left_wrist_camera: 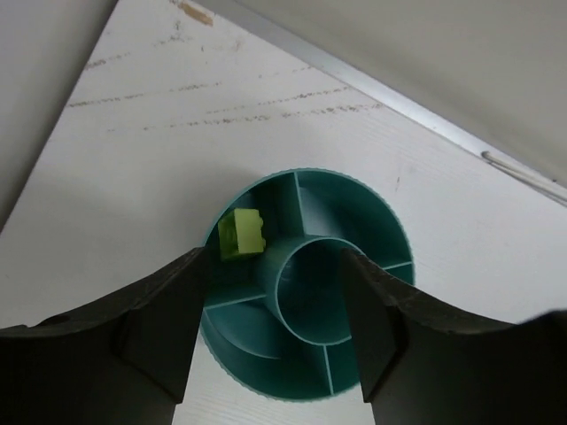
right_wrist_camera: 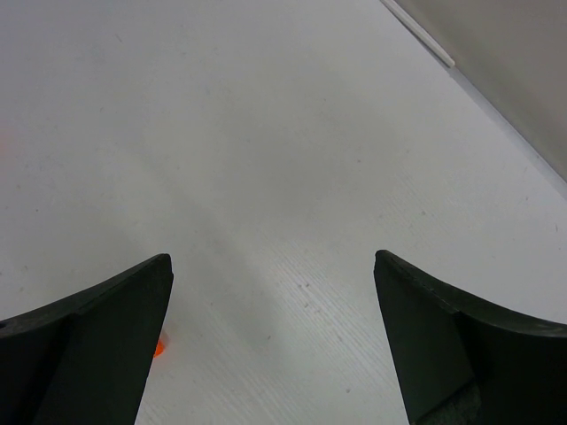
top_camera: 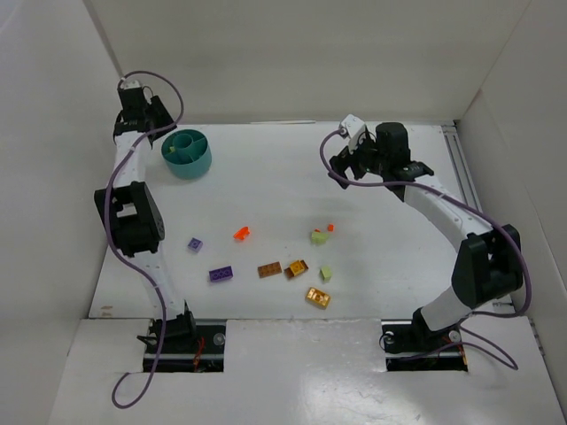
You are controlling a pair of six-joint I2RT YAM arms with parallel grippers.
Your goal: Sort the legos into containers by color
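The round teal tub with its containers sits in the lower middle of the left wrist view. A pale green lego sits at its upper-left compartment, beside the inner ring. My left gripper hovers open above the tub, with nothing between its fingers. Seen from above, the left gripper is at the tub's back-left rim. Loose legos lie mid-table: lavender, purple, red-orange, orange-brown, yellow, golden and two pale green. My right gripper is open and empty over bare table.
White walls close in the table at the left, back and right. A metal strip runs along the back wall behind the tub. A small red-orange piece lies beside the right gripper's left finger.
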